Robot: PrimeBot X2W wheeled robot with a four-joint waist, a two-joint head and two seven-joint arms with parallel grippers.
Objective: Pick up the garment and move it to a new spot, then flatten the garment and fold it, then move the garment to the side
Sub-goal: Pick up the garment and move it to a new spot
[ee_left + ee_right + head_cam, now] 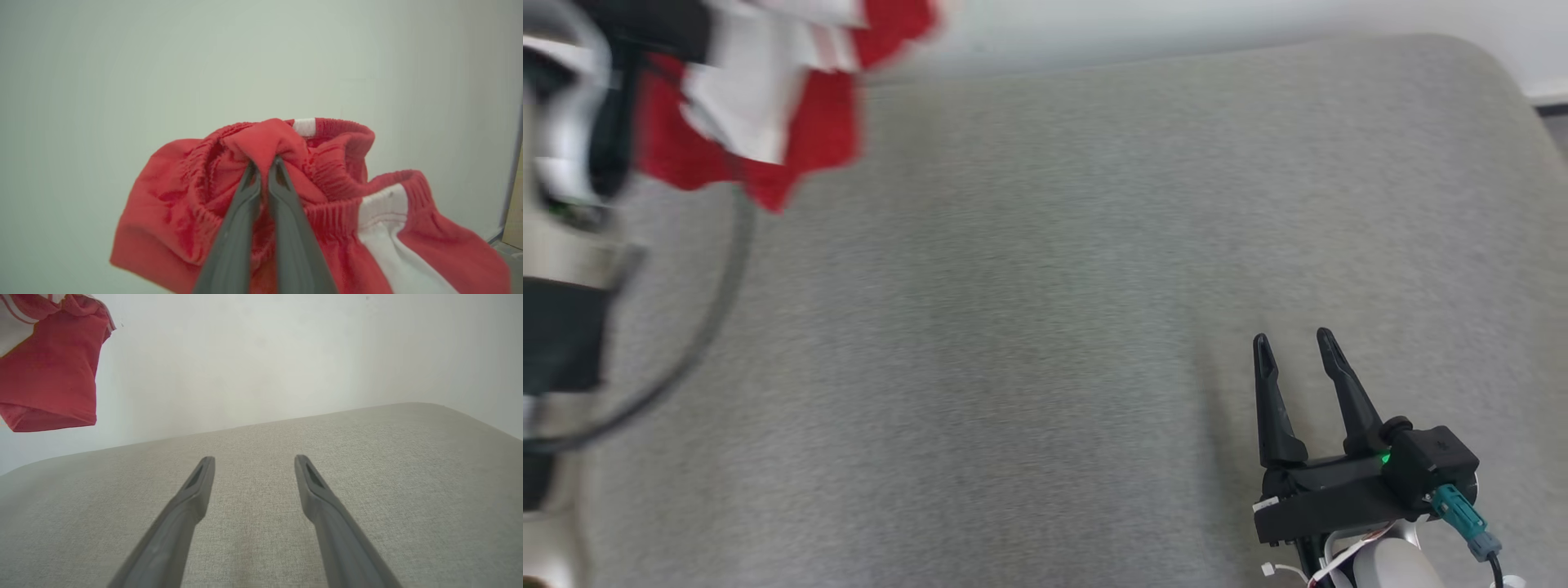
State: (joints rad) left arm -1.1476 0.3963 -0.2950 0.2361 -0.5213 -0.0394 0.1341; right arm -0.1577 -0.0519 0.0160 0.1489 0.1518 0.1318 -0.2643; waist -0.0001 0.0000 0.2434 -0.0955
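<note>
The garment (339, 192) is a pair of red shorts with white side panels and an elastic waistband. My left gripper (264, 163) is shut on a fold of red fabric at the waistband, and the shorts hang from it in the air. In the head view the garment (792, 90) dangles blurred at the upper left, above the grey surface, beside my blurred left arm (564, 163). The right wrist view catches the garment (53, 371) hanging at its top left. My right gripper (1294, 339) rests low at the lower right, open and empty, its fingers (196, 486) spread over the cloth surface.
A wide grey fabric-covered surface (1045, 327) spreads below both arms, its rounded far edge meeting a pale wall (1258, 20). A strip of dark floor (1553, 114) shows at the far right corner.
</note>
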